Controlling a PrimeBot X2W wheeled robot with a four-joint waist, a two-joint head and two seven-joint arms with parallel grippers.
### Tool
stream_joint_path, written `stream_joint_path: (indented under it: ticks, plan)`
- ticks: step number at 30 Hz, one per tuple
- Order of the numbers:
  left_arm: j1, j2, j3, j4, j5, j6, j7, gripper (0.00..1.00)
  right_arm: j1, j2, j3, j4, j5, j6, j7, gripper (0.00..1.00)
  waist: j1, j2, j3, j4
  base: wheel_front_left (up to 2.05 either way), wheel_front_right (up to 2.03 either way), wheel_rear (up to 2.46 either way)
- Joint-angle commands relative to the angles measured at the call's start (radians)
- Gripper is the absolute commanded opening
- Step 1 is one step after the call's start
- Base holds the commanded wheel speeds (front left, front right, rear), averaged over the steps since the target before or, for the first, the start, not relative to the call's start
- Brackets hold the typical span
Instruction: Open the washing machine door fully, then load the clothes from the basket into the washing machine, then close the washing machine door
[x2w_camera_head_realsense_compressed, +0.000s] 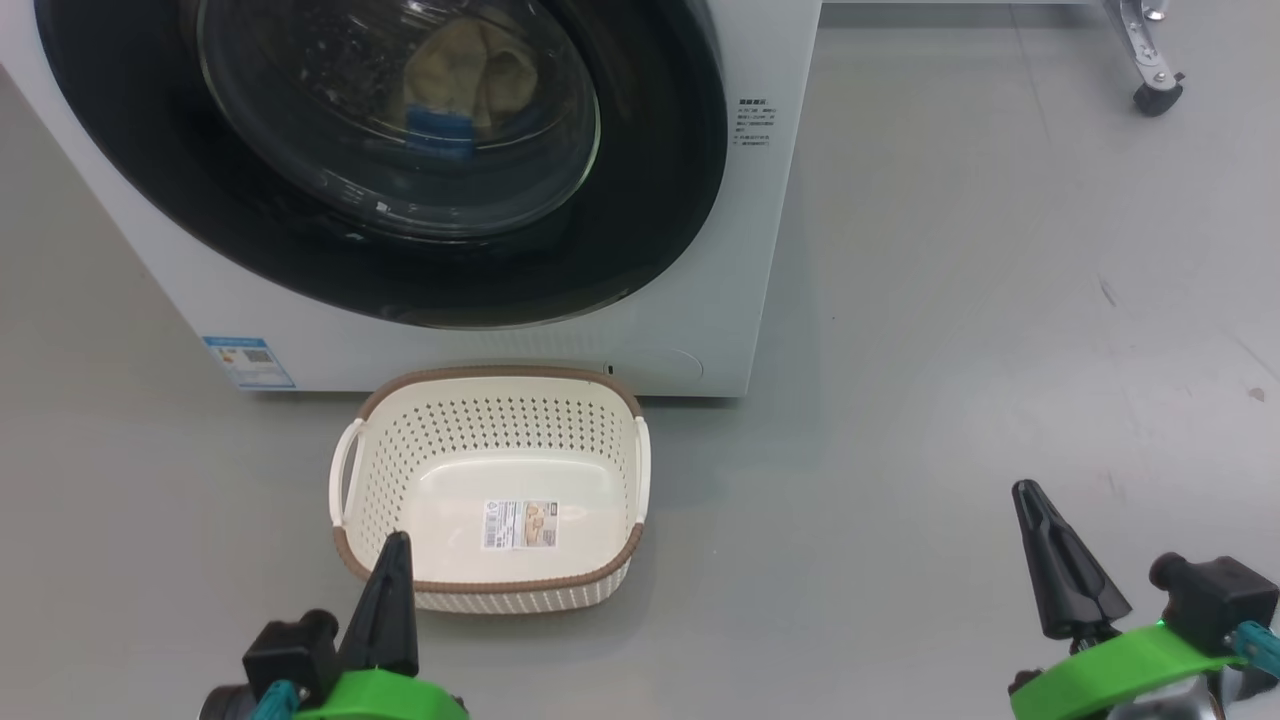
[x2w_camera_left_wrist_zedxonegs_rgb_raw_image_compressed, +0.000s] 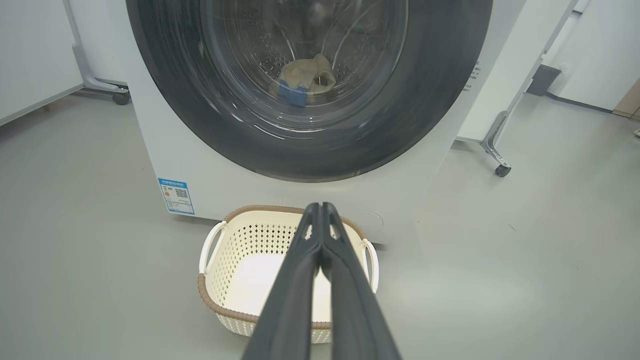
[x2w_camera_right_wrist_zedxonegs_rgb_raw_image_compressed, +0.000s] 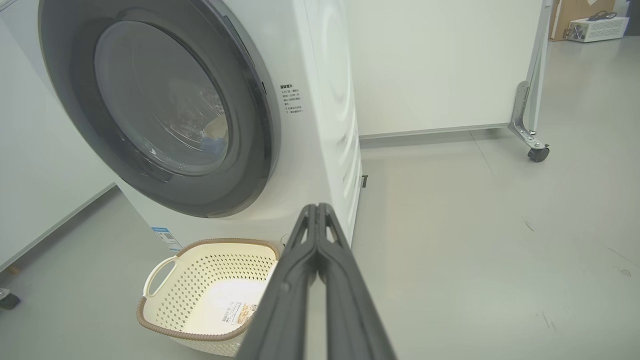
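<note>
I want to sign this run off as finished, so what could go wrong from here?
1. The door looks shut on the clothes, but whether it has latched cannot be told; it might spring open.
2. The empty basket stands right by the washer, close ahead of the shut left pincer; a forward move could knock it.

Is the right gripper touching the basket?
Apart. In the head view, a wide stretch of bare floor separates the right gripper from the basket.
</note>
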Motion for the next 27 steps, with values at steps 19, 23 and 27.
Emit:
stream_joint_path:
  ticks: [19,23,27]
  plan:
    - [-0.042,0.002,0.064,-0.031,-0.223,-0.014,0.054,0.0,-0.061,-0.022,0.002,0.011,0.248,0.001,0.03,0.0,0.0001,0.0,-0.01,-0.002,0.0,0.0,0.0]
    - [-0.043,0.002,0.075,-0.031,-0.266,-0.017,0.066,0.0,-0.068,-0.024,0.002,0.02,0.296,0.001,0.037,0.0,0.0001,0.0,-0.012,-0.002,0.0,0.0,0.0]
    - [-0.043,0.002,0.086,-0.031,-0.31,-0.019,0.077,0.0,-0.076,-0.026,0.002,0.029,0.343,0.001,0.043,0.0,0.0,0.0,-0.014,-0.002,0.0,0.0,0.0]
